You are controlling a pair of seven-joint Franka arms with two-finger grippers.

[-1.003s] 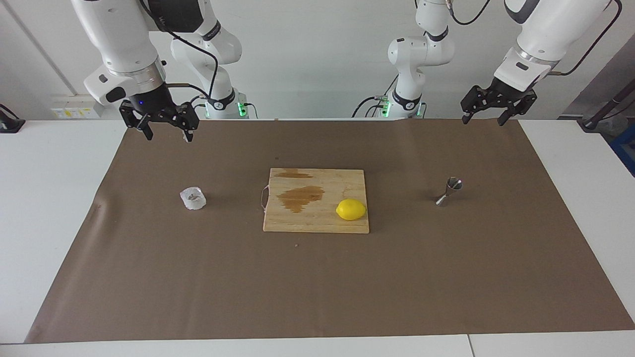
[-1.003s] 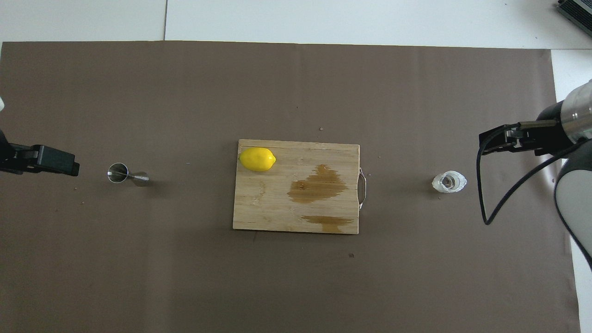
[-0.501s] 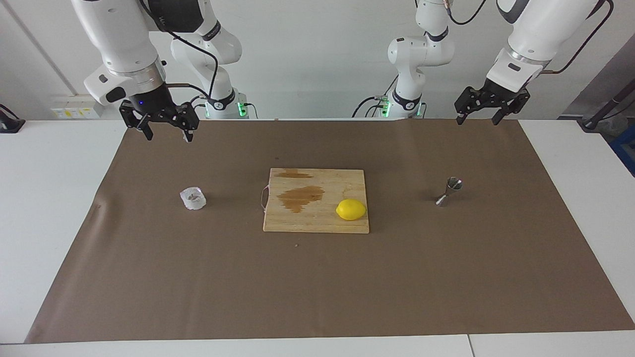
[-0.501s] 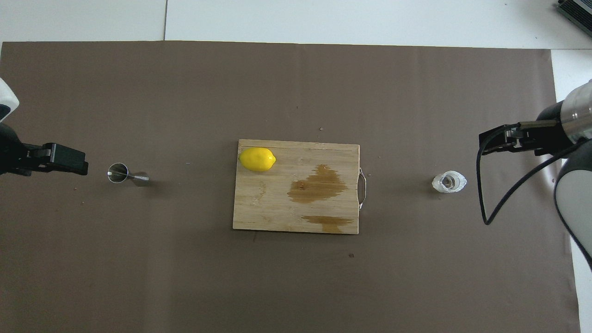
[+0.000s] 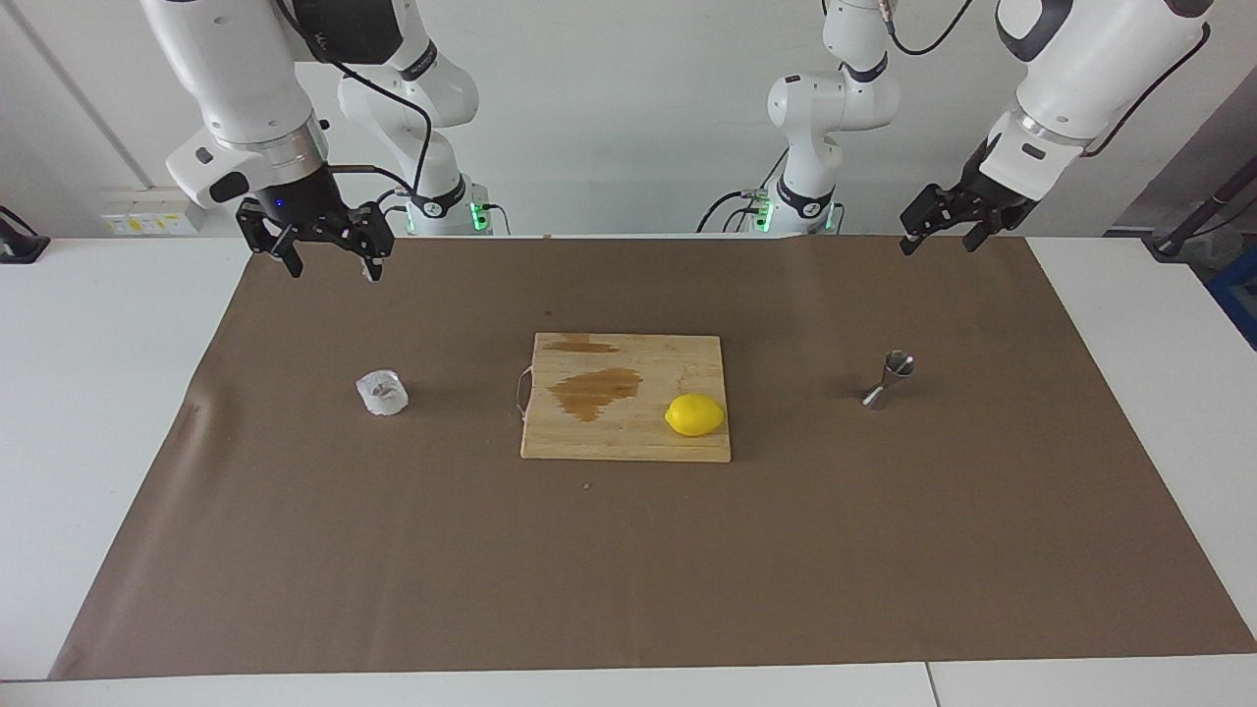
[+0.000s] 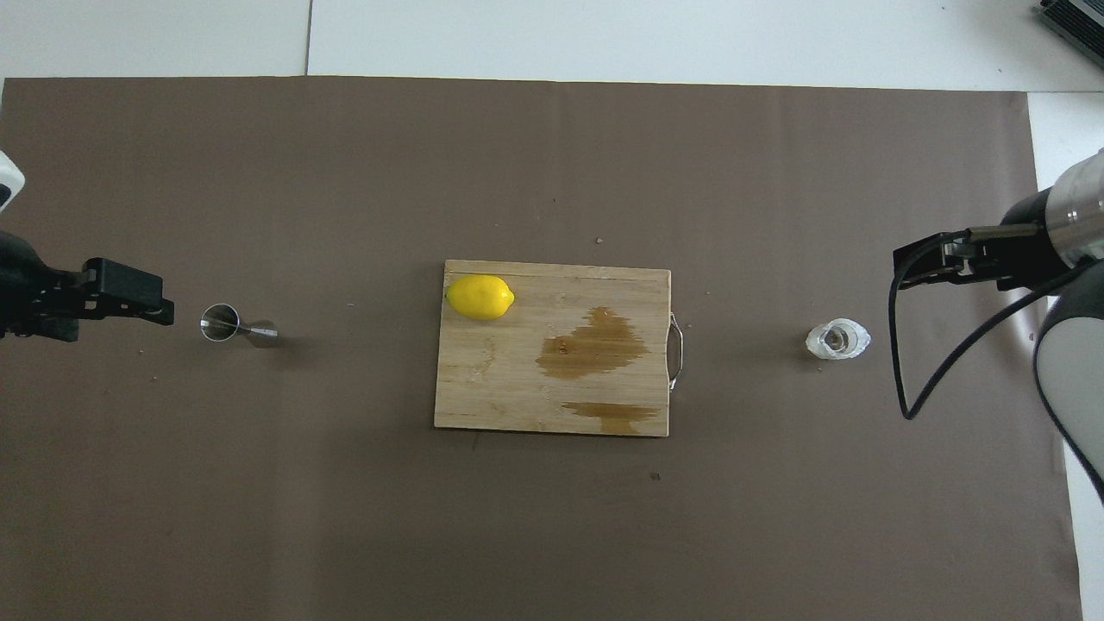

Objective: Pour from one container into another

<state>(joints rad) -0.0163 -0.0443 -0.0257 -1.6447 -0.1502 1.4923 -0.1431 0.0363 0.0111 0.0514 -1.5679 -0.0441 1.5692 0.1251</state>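
Facing view: showed the lower parts of both arms, down to the wrists. Right pincer [image 5: 328, 253] hung high over the brown paper [image 5: 628, 550] at the robots' edge, at the right arm's end of the tabletop [image 5: 98, 324], fingers spread wide, holding nothing. Left pincer [image 5: 943, 228] hung over the same edge at the left arm's end, tilted, fingers apart, likewise empty. Whitish crinkled cup [image 5: 382, 393] stood on the paper at the right arm's end, well apart from the right pincer. Steel jigger [image 5: 889, 378] appeared upright, seen slantwise, at the left arm's end, well clear of the left pincer. Between the two, wooden cutting board [image 5: 626, 409] with a dark wet stain [image 5: 593, 392] and a yellow lemon [image 5: 695, 414] near the corner farther from the robots, toward the jigger. Revealed the height of both pincers above the paper, which the other view did not.

Overhead view: cut the arms off; only the left pincer [image 6: 129, 289] at one edge and part of the right wrist with its black cable [image 6: 940, 345] at the other. Right fingertips not made out here. Looked down into the cup [image 6: 837, 339], open mouth up, contents unclear. Showed the jigger [image 6: 235, 325] with its round open mouth toward the left pincer, seemingly just beside it. Board [image 6: 509, 379], second smaller stain [image 6: 614, 414] at the edge nearer the robots, metal handle [image 6: 677, 351] on the cup's side, lemon [image 6: 479, 296].
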